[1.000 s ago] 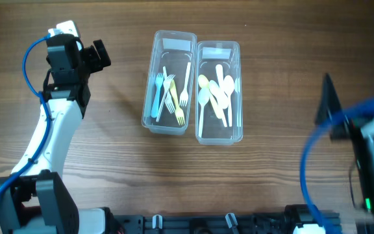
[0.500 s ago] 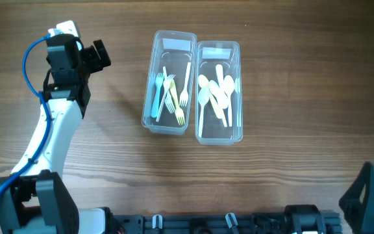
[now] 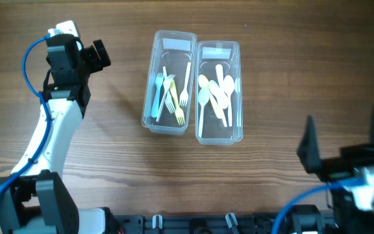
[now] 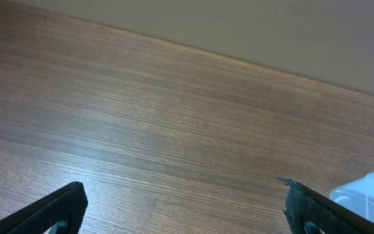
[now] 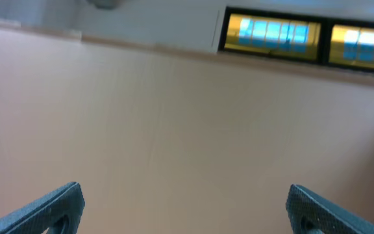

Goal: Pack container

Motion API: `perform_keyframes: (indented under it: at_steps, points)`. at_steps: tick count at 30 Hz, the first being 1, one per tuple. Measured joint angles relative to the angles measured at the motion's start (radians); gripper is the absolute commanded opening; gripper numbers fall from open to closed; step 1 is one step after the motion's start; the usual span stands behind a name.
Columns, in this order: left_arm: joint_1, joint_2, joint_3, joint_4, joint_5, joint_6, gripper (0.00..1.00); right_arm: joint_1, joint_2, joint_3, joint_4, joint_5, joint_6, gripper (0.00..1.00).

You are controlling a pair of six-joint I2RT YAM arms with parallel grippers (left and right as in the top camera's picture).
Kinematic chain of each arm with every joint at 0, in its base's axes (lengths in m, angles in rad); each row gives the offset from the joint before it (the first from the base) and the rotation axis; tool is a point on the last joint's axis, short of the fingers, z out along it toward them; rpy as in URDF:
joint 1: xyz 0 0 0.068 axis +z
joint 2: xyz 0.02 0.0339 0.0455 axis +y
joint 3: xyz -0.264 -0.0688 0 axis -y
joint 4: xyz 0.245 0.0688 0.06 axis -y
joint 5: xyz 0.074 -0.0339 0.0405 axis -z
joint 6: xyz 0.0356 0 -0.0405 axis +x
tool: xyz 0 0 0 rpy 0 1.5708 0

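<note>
Two clear plastic containers stand side by side at the table's middle. The left container (image 3: 168,83) holds several forks, blue, yellow and white. The right container (image 3: 219,93) holds several pale spoons. My left gripper (image 3: 98,55) is open and empty at the far left, well apart from the containers; its wrist view shows bare wood between its fingers (image 4: 184,205) and a corner of a container (image 4: 369,195) at the right edge. My right gripper (image 3: 344,140) is open and empty at the lower right, raised; its wrist view (image 5: 184,208) shows only a wall and high windows.
The wooden table (image 3: 271,39) stretches around the containers. A black rail (image 3: 193,222) runs along the front edge. The left arm's white link and blue cable (image 3: 47,140) run down the left side.
The right arm has swung from the right edge down out of view and now back up at the lower right, fingers spread. The left arm and the containers have not moved.
</note>
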Motion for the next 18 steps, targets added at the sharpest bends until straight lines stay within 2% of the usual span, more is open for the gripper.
perform_keyframes:
  at_steps: [5, 10, 18]
  points:
    - [0.0, 0.0, 0.0, 0.0, 0.0, 0.0, 1.0, 0.0, -0.021, -0.154, 0.021, -0.004, 0.0, 1.0]
    - [0.0, 0.0, 0.0, 0.0, 0.0, 0.0, 1.0, 0.0, -0.15, -0.299, 0.042, -0.003, -0.003, 1.0]
    - [0.0, 0.0, 0.0, 0.0, 0.0, 0.0, 1.0, 0.0, -0.179, -0.415, 0.094, 0.002, -0.003, 1.0]
